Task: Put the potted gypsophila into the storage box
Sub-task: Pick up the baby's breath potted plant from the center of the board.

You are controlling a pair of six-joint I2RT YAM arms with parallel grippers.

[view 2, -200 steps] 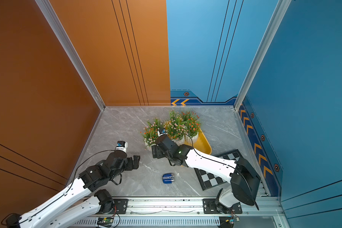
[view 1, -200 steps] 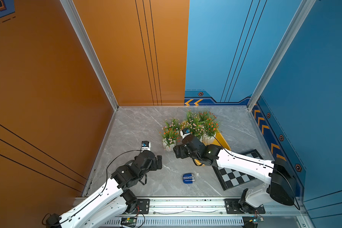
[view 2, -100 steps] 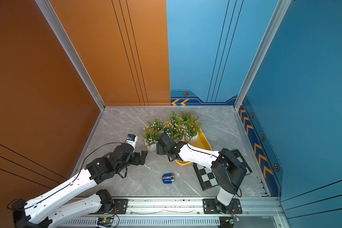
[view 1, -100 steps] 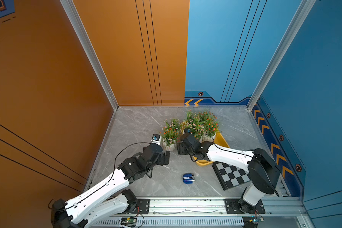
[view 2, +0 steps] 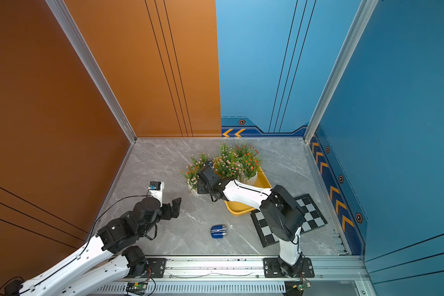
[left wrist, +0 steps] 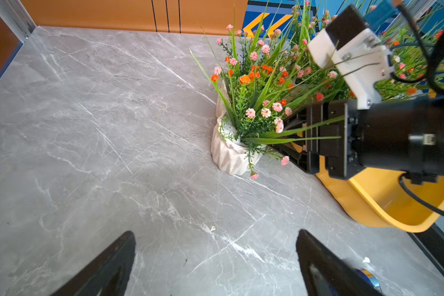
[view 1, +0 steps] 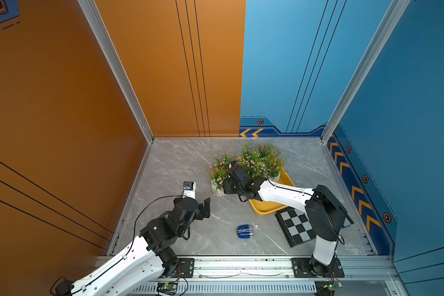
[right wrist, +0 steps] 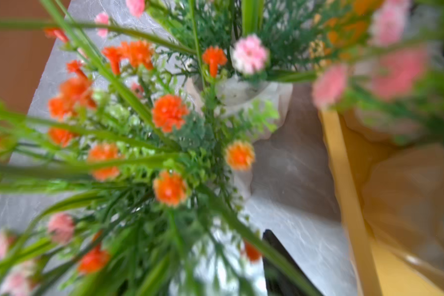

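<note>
Right gripper (left wrist: 290, 138): black fingers pushed into the foliage at the side of the potted gypsophila (left wrist: 231, 151). Leaves cover the tips, so I can't tell whether it is clamped on the pot or only around it. The pot is white with faceted, ribbed sides and a white gravel-like fill. It holds stiff green blades and small orange and pink pompom blooms. It stands upright on the grey veined marble-look table (view 1: 180, 166), outside the storage box (view 1: 264, 208). The box sits just to the right of this gripper, and the forearm crosses over it. The box is glossy yellow plastic, shallow, with rounded corners and a raised rim. It holds two more flowering plants (view 1: 263, 161) at its far end, with one white pot visible; the near end is bare. Left gripper (left wrist: 215, 232): jaws spread wide with nothing between them, over bare table, the pot ahead of it and apart. The black-and-grey checkered board (view 1: 296, 226) lies flat just beside the box's near corner. A small blue ribbed rounded object (view 1: 244, 232) lies behind both grippers, toward the base rail.
</note>
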